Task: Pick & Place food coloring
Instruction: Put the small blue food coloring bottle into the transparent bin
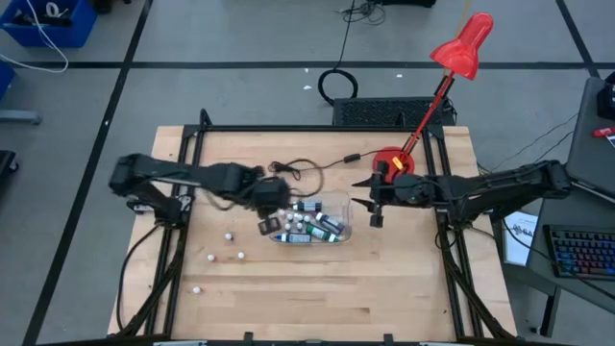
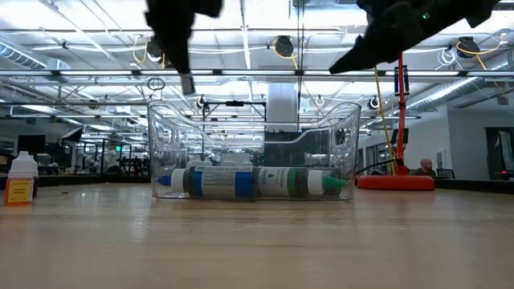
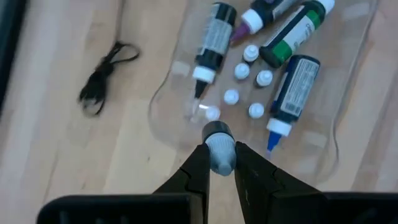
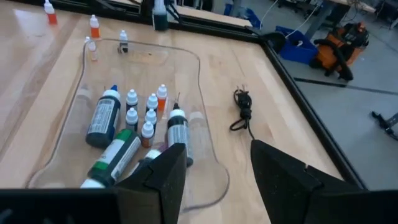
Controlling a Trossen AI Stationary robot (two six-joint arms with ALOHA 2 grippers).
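A clear plastic tub [image 1: 348, 223] stands mid-table, with large food coloring bottles [image 3: 292, 93] lying in it and several tiny white-capped ones [image 3: 249, 81] standing between them. My left gripper [image 3: 219, 163] hangs over the tub's left end [image 3: 161, 118], shut on one tiny bottle [image 3: 219, 146]; in the low view this bottle [image 2: 186, 83] is above the tub's rim. My right gripper [image 4: 217, 171] is open and bare, raised just right of the tub [image 1: 375, 207]. More tiny bottles [image 1: 229, 235] stand on the table left of the tub. My left gripper pinches the tiny bottle by the two sides of its whitish cap [image 3: 219, 134], between its two fingertips. The fingers slant steeply down from above. The bottle is lifted clear, above the tub's left end, and sticks out below the fingertips [image 2: 186, 83].
A coiled black cable [image 1: 298, 173] lies on the table behind the tub. A red lamp's base [image 1: 389, 161] stands at the back right, close to my right arm. A small orange-labelled bottle [image 2: 22, 178] stands at the far left of the low view. Bare wood lies along the near edge.
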